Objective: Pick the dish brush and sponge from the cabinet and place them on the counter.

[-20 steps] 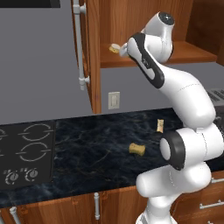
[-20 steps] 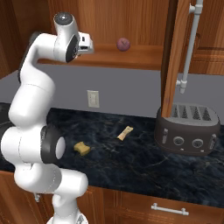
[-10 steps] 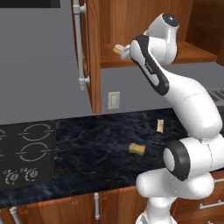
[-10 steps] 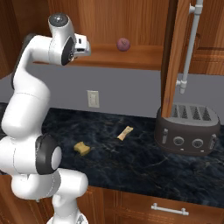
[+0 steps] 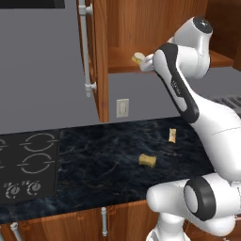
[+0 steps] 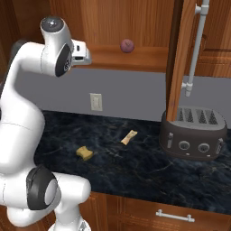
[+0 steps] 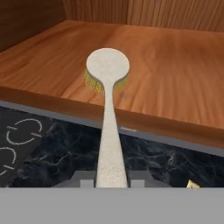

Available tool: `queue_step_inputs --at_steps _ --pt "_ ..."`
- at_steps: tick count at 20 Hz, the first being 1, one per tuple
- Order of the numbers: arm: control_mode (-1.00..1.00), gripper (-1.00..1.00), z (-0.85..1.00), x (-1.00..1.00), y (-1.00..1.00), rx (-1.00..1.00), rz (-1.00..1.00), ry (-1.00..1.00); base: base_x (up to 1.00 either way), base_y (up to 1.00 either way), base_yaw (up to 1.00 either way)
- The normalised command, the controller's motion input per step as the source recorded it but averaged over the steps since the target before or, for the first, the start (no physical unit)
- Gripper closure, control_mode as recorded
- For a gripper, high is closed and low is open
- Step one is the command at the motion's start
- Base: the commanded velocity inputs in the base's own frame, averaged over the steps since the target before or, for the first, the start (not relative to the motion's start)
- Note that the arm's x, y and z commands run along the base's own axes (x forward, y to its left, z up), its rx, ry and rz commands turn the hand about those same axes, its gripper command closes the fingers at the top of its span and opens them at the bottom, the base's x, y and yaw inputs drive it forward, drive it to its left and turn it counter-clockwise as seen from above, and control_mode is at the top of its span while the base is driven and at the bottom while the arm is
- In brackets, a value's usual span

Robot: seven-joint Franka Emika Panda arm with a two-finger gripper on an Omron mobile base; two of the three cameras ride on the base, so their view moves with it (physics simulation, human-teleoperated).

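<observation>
Gripper (image 7: 112, 178) clamped on the dish brush (image 7: 108, 113) handle; brush head just above the cabinet (image 5: 164, 28) shelf's front edge. Sponge (image 5: 147, 160) already lies on the counter (image 5: 94, 164) below. Remaining: carry the brush down beside it.

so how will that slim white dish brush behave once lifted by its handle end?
The slim white dish brush looks rigid and light. Held at the far handle end by the fingers, its round bristled head may droop or pivot. Its head is held clear of the wooden cabinet shelf.

No readable text, label or number shows anywhere.
</observation>
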Motion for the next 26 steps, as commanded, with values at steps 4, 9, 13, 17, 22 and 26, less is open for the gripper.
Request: queue_step_inputs --at_steps 4,9,13,17,22,26 --pt "-1.0 1.0 0.0 -0.85 -0.12 -0.01 0.0 0.0 0.0 0.0 0.0" --pt "-1.0 1.0 0.0 -0.88 -0.11 -0.01 0.0 0.0 0.0 0.0 0.0" --pt "-1.0 1.0 0.0 -0.83 -0.09 -0.03 0.0 0.0 0.0 0.0 0.0" --pt "-1.0 1.0 0.0 -0.82 -0.1 -0.03 0.0 0.0 0.0 0.0 0.0" --pt "-1.0 1.0 0.0 -0.8 -0.12 -0.03 0.0 0.0 0.0 0.0 0.0" --pt "-1.0 1.0 -0.13 -0.46 -0.08 -0.02 0.0 0.0 0.0 0.0 0.0"
